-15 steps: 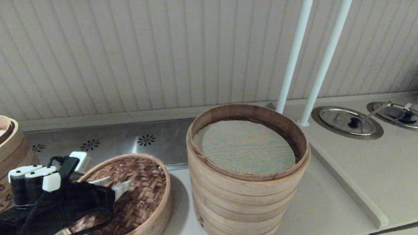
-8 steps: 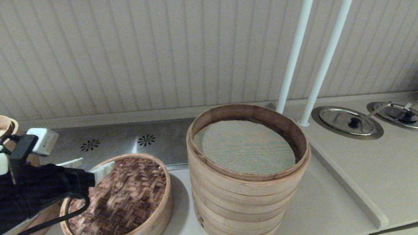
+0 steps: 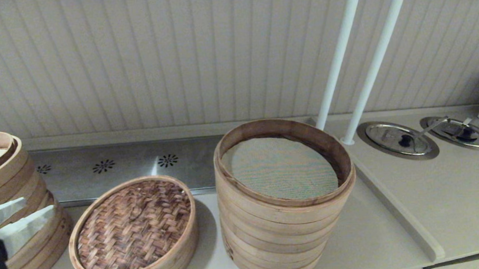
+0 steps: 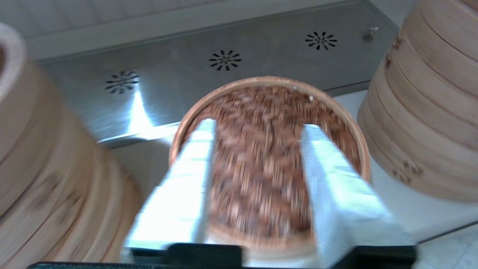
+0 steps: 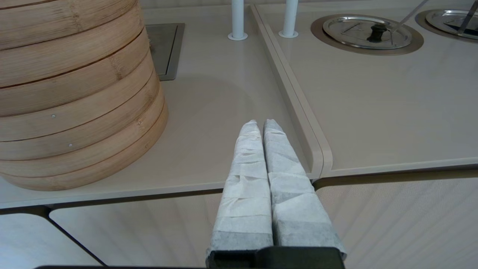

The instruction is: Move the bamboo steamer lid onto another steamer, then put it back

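Observation:
The bamboo steamer lid (image 3: pixel 132 228), dark woven top in a pale hoop, lies flat on the counter left of the tall steamer stack (image 3: pixel 286 225). That stack stands uncovered, its grey-green mesh liner (image 3: pixel 281 167) showing. My left gripper (image 3: pixel 38 204) is at the picture's left edge, open and empty, off to the left of the lid. In the left wrist view the lid (image 4: pixel 261 157) shows past the spread fingers (image 4: pixel 194 157) of the left gripper (image 4: pixel 257 127). My right gripper (image 5: pixel 260 125) is shut on nothing, low at the counter's front edge, right of the tall stack (image 5: pixel 71 93).
A second bamboo stack (image 3: pixel 7 181) stands at the far left behind my left fingers. A steel panel (image 3: pixel 143 163) with flower-shaped holes runs along the wall. Two white poles (image 3: pixel 337 65) rise at back right. Round steel covers (image 3: pixel 399 139) sit in the raised counter section (image 3: pixel 400 216).
My left arm has drawn back leftward and down from over the lid to the picture's left edge. The lid and tall stack have not moved.

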Motion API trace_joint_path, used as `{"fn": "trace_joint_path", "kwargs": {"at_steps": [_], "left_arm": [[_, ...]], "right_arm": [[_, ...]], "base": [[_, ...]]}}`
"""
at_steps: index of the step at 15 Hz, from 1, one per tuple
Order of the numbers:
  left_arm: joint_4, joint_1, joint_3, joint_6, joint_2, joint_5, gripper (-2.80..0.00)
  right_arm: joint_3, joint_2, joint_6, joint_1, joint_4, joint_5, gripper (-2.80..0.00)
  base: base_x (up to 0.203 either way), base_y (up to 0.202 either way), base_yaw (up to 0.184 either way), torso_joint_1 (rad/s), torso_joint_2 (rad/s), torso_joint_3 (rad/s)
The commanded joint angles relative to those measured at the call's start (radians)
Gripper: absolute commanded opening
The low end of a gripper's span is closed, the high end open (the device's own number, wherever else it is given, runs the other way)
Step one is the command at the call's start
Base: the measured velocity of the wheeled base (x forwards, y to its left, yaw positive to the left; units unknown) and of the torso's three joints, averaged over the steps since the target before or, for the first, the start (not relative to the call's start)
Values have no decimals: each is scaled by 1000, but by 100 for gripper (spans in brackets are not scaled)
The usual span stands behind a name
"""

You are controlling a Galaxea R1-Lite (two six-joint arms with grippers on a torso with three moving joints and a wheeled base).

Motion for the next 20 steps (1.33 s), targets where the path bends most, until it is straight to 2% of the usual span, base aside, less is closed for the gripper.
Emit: {"fn": "trace_joint_path", "kwargs": {"at_steps": [1,6,9,14,16,20], "left_arm": [[85,3,41,4,-217,7,-280],[165,14,260,2,-471,30,-280],[158,21,345,-7,-500,32,-280],[139,21,365,-54,-498,44,-280],[140,28,367,-54,-501,35,-280],[156,115,369,-55,-547,-29,-280]], "right_arm": [[3,1,0,0,0,1,-280],[3,1,0,0,0,0,-280],[3,1,0,0,0,1,-280],[3,1,0,0,0,-1,-280],[3,1,0,0,0,-1,-280],[3,1,0,0,0,1,-280]], "base": [[0,0,0,0,0,0],[0,0,0,0,0,0],[0,0,0,0,0,0],[0,0,0,0,0,0],[0,0,0,0,0,0],[0,0,0,0,0,0]]}}
